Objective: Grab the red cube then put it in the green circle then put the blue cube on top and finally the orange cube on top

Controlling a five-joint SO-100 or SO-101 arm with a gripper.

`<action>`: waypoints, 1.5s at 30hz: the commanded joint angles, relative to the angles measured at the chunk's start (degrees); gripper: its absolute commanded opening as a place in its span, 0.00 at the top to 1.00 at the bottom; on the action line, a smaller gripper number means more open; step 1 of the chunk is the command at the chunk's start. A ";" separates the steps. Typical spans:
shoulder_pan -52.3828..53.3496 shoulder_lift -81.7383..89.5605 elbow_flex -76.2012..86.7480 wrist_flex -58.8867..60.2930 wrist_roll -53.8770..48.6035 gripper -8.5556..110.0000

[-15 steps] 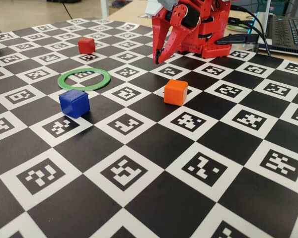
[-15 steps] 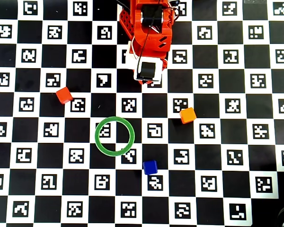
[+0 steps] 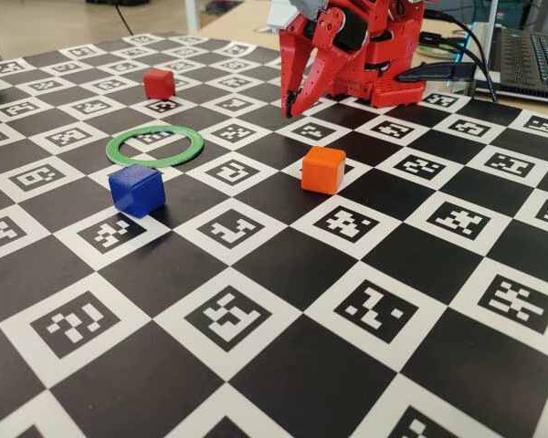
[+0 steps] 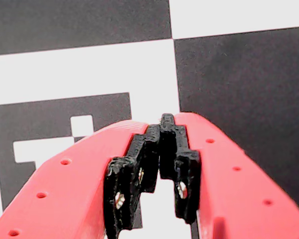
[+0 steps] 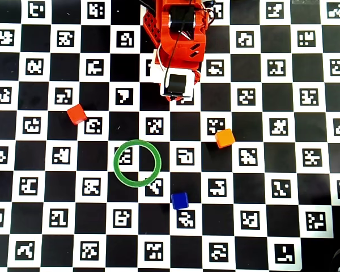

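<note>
Risk lies in the long reach: the end effector (image 3: 290, 111), pressed together and empty near the arm base, is well apart from the red cube (image 3: 159, 84), which sits beyond the green circle (image 3: 155, 146), so a late opening could knock it away.

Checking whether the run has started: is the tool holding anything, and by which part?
Nothing is held: the tool is shut on nothing, above the board.
</note>
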 commanded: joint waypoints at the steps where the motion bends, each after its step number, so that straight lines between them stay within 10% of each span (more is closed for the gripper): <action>1: 0.53 2.72 2.29 5.98 -0.18 0.98; 35: -5.36 0.88 2.29 2.37 -4.83 0.98; 45: -3.96 -21.01 -18.37 -10.37 18.11 0.98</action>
